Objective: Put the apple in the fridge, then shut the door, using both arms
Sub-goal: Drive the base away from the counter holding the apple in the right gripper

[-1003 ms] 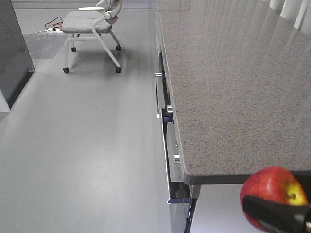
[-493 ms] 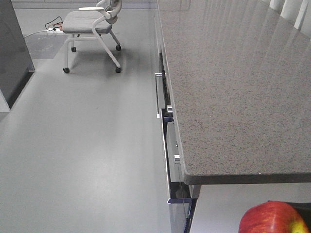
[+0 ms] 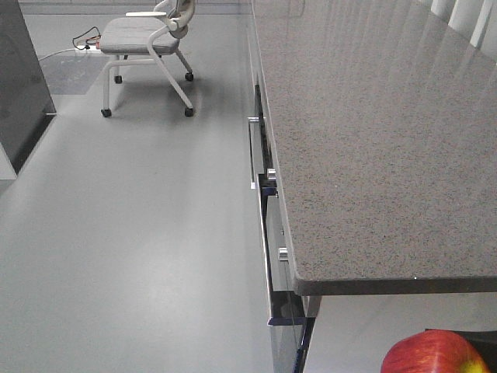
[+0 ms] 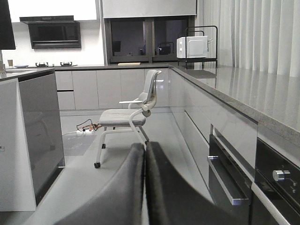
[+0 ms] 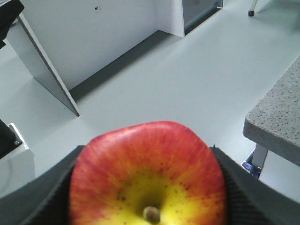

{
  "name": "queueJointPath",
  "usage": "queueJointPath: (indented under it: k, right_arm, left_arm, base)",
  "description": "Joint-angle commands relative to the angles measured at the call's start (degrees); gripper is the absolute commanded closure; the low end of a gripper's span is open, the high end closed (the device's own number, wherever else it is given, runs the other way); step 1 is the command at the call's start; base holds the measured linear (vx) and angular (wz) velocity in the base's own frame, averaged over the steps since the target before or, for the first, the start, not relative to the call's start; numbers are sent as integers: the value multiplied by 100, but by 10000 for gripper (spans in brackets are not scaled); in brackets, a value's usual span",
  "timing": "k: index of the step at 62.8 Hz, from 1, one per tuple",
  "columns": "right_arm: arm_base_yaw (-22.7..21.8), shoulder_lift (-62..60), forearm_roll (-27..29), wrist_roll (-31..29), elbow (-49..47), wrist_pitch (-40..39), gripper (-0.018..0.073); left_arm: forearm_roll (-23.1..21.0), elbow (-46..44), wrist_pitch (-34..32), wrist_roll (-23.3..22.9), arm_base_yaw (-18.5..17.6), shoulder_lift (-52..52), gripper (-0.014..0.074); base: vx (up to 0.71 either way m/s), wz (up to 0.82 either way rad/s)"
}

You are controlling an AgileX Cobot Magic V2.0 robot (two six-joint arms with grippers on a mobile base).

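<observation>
Red skin streaked over yellow fills the right wrist view: the apple (image 5: 147, 173) faces the camera with its stem dimple low in the middle. It is clamped by the right hand (image 5: 147, 154), whose two dark pads (image 5: 37, 201) press on its left and right flanks, spread just to the apple's width. In the front view only the top of the apple (image 3: 433, 353) shows, at the near right corner. It is held in the air over the pale floor (image 3: 140, 249), lower than the near edge of the speckled grey desk (image 3: 373, 140) and apart from it.

The left hand (image 4: 144, 147) is closed with nothing in it; its two black fingers (image 4: 126, 187) lie flat against each other, leaving only a thin seam between them. It points down the room toward a grey wheeled chair (image 4: 126, 117).

The fridge (image 3: 15, 78) stands at the far left edge of the front view, its dark grey face glossy, well apart from the apple with open floor between them. The left wrist view shows the same dark face (image 4: 40, 126) on the left. Whether it stands open cannot be told from these views.

Under the desk's left side runs an oven front with a metal handle (image 3: 254, 151) and round knobs (image 3: 283, 253). A white microwave (image 4: 192, 47) sits on the desk's far end
</observation>
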Motion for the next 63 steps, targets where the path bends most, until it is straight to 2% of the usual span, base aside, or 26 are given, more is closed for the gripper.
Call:
queueJointPath:
  k: [1, 30, 63]
  right_arm:
    - [-6, 29, 330, -36, -154, -217, 137]
    - [-6, 29, 330, -35, -154, -148, 137]
    - [-6, 29, 330, -35, -154, -51, 137]
  left_arm:
    - [-56, 119, -405, -53, -8, -72, 603]
    - [-56, 119, -405, -53, -8, -72, 603]
    - [-56, 119, -405, -53, -8, -72, 603]
  base:
    - [0, 0]
    - [-1, 10]
    - [-3, 45]
